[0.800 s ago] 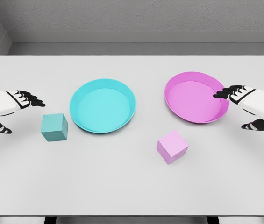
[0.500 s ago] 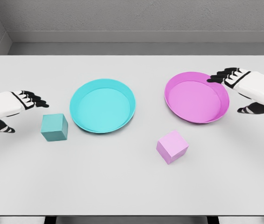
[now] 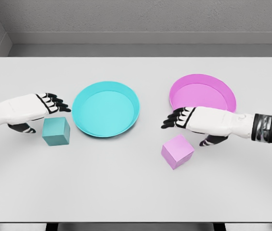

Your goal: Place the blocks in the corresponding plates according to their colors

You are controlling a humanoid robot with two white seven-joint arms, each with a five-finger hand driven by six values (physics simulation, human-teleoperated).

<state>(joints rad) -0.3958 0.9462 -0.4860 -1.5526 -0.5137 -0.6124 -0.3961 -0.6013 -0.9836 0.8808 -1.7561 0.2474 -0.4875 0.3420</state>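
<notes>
A teal block (image 3: 56,131) sits on the table left of the cyan plate (image 3: 106,109). My left hand (image 3: 49,106) hovers just above and behind that block, fingers spread, holding nothing. A pink block (image 3: 177,151) lies in front of the pink plate (image 3: 202,94). My right hand (image 3: 181,121) reaches in across the front of the pink plate, above and just behind the pink block, fingers spread and empty. Both plates hold nothing.
The white table (image 3: 136,192) runs to a front edge near the bottom of the view. A grey wall (image 3: 136,19) stands behind the table's far edge.
My right hand has swept from the pink plate's far right rim leftward and toward me, to just over the pink block. My left hand has moved right, above the teal block.
</notes>
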